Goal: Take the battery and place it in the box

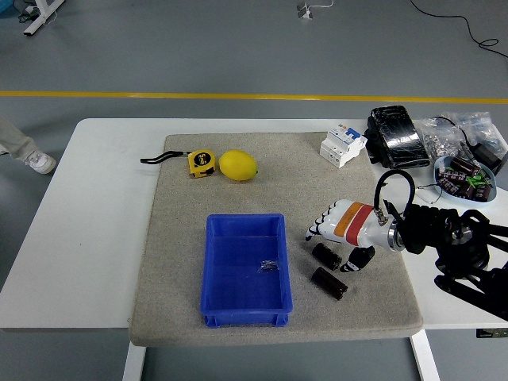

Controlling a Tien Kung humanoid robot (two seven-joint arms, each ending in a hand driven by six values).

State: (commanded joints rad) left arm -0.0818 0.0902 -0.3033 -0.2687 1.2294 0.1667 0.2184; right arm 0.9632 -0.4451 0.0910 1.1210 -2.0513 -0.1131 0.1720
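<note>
The right hand point(337, 226) reaches in from the right over the grey felt mat point(278, 182), its white fingers point(317, 228) loosely spread and pointing left, gripping nothing. Its thumb point(357, 259) hangs down toward the mat. Directly beneath the fingers and just left of the thumb lies one black cylindrical battery point(326, 255); whether the thumb touches it cannot be told. A second black battery point(329, 282) lies a little nearer the table's front edge, below the thumb and apart from the hand.

The blue plastic box point(245, 271) stands on the mat to the left of the fingertips, near them but not touching. A small dark metallic piece point(270, 266) rests on its floor.

Well beyond the fingers, at the mat's far side, are a lemon point(238, 165) and, just to its left, a yellow tape measure point(202, 163). A white circuit breaker point(343, 144) sits at the mat's far right corner. To the right, behind the wrist, a bowl of capacitors point(465, 176) rests on the white table point(79, 230).

A person's shoe point(38, 162) shows on the floor at the left edge.
</note>
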